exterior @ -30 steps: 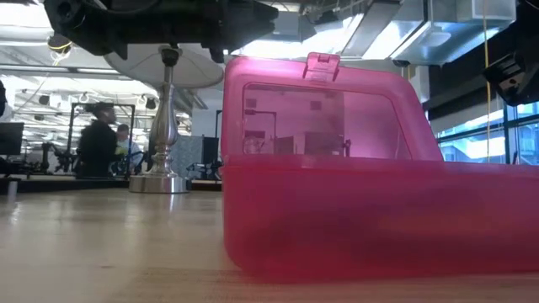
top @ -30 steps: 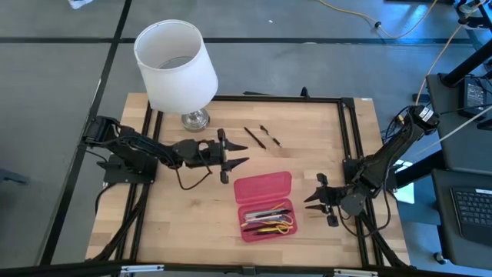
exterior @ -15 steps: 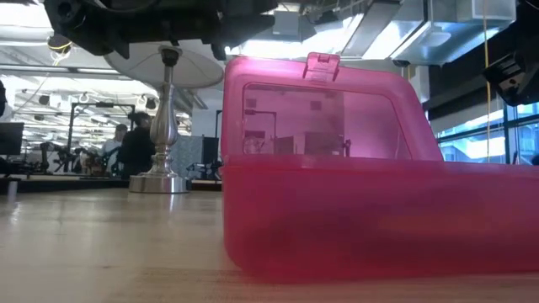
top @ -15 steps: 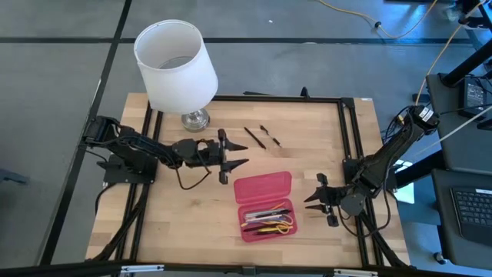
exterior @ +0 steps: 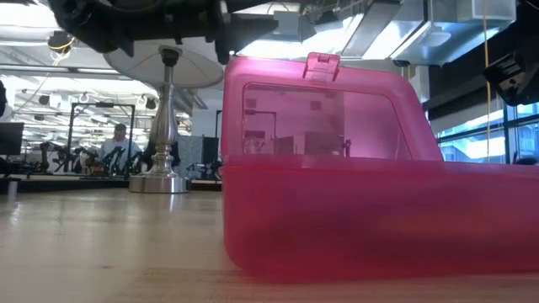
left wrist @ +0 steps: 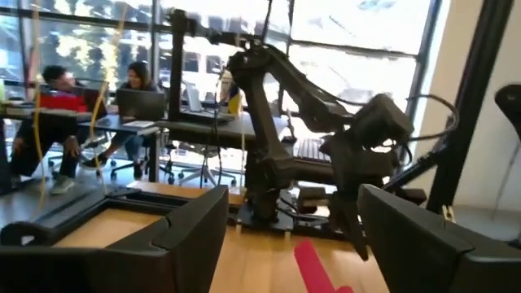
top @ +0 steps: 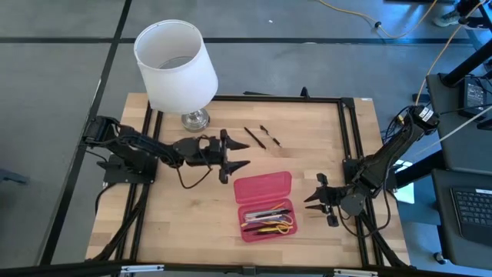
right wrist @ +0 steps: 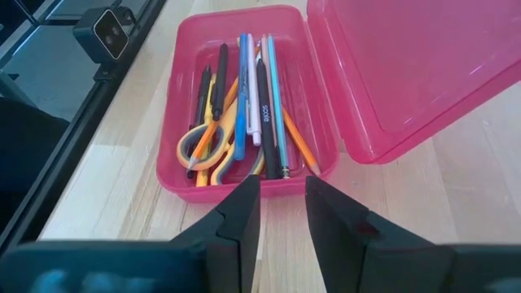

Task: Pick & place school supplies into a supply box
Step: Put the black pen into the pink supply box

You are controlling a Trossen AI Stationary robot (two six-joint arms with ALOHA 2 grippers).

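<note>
The pink supply box lies open on the table, its lid folded back toward the far side. Its tray holds pens, pencils and yellow-handled scissors. Two dark pens lie on the wood beyond the box. My left gripper hovers open between the lamp base and the box, fingers pointing toward the table's right. My right gripper is open, right of the box and aimed at it; its fingers stand short of the tray's near wall.
A white-shaded lamp stands on its metal base at the far left of the table. A black frame rail runs along the table's right side. People sit in the room beyond. Bare wood lies left of the box.
My left gripper has opened wider, almost in place. A person in the room behind has walked past the lamp base. Box, pens and right arm have kept still.
</note>
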